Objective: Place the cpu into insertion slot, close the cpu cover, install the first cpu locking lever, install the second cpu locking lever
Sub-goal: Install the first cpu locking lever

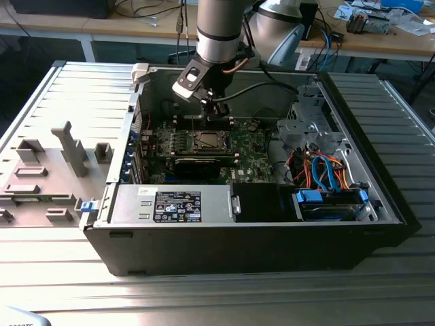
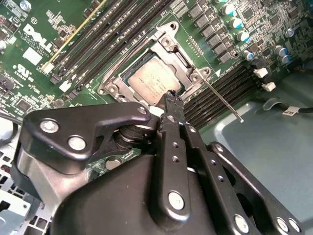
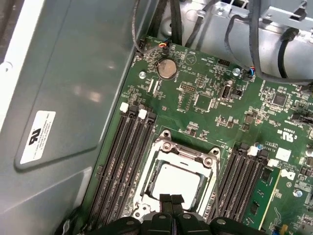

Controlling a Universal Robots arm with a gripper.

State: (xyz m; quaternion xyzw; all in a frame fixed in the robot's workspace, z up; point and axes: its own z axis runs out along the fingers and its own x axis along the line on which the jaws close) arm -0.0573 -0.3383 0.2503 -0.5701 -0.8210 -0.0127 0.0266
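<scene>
The claw (image 3: 171, 199) hangs with its two black fingertips pressed together, holding nothing. Just beyond its tips lies the cpu (image 3: 177, 182), pale silver, framed by the cpu cover (image 3: 188, 151) lying flat on the green motherboard (image 3: 205, 98). Further out, a thin locking lever (image 2: 222, 100) sticks out sideways.

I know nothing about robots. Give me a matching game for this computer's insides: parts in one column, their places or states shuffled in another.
1. pale silver square chip
2. round silver coin battery
3. black metal gripper
4. long black memory slots

A. flanking the chip on two sides
B. shut, at the chip's edge
C. seated within the silvery metal frame
D. on the green board near the grey case wall

Pairs: 1-C, 2-D, 3-B, 4-A
</scene>
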